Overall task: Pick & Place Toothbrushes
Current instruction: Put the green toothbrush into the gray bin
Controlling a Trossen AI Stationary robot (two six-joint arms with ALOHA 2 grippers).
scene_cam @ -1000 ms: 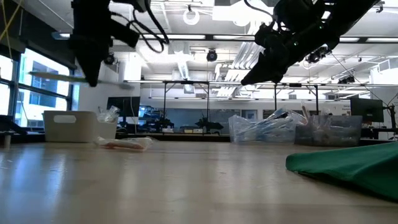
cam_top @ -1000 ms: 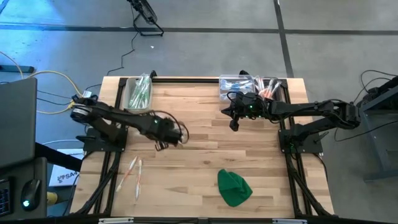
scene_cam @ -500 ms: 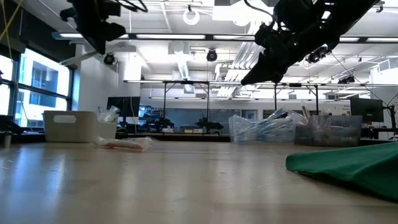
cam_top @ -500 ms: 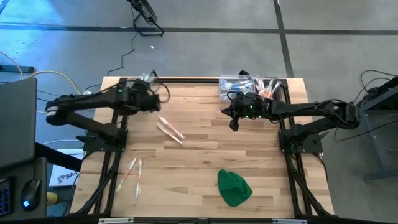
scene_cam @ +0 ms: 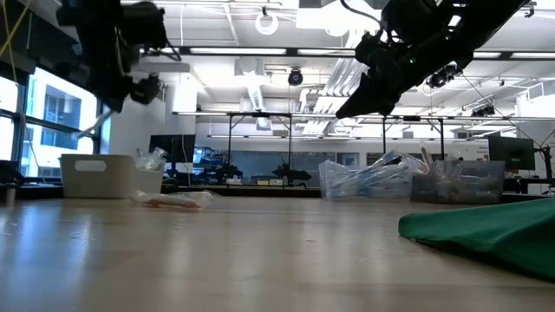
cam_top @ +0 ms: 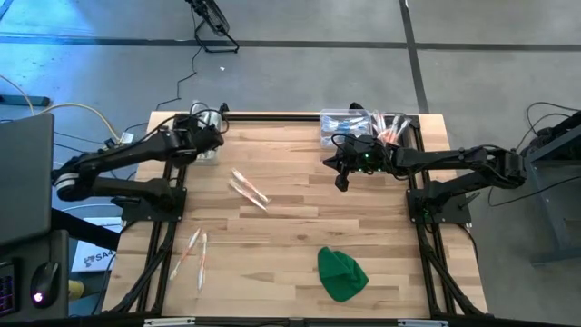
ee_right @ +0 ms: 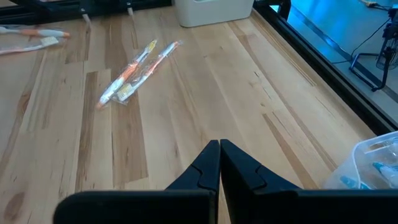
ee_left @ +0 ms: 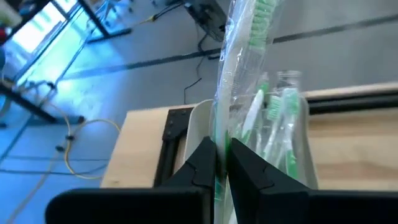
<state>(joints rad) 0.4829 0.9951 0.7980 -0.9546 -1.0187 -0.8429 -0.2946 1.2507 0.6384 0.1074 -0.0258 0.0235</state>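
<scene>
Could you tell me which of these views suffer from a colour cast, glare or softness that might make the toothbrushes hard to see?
High view: blue light spills over the floor at left; the table is evenly lit. Low view: bright ceiling lights leave both arms as silhouettes, and the near tabletop is soft. Left wrist view: the wrapped green toothbrush in the left claw is blurred by closeness. Right wrist view: sharp, with blue at one corner.

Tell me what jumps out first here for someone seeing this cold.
The left hand at the table's far-left corner, shut on a wrapped green toothbrush held over the white bin of green toothbrushes. Next, the green cloth near the front edge, and loose orange toothbrushes mid-table. The right hand hangs shut and empty by the clear bins at the far right.
</scene>
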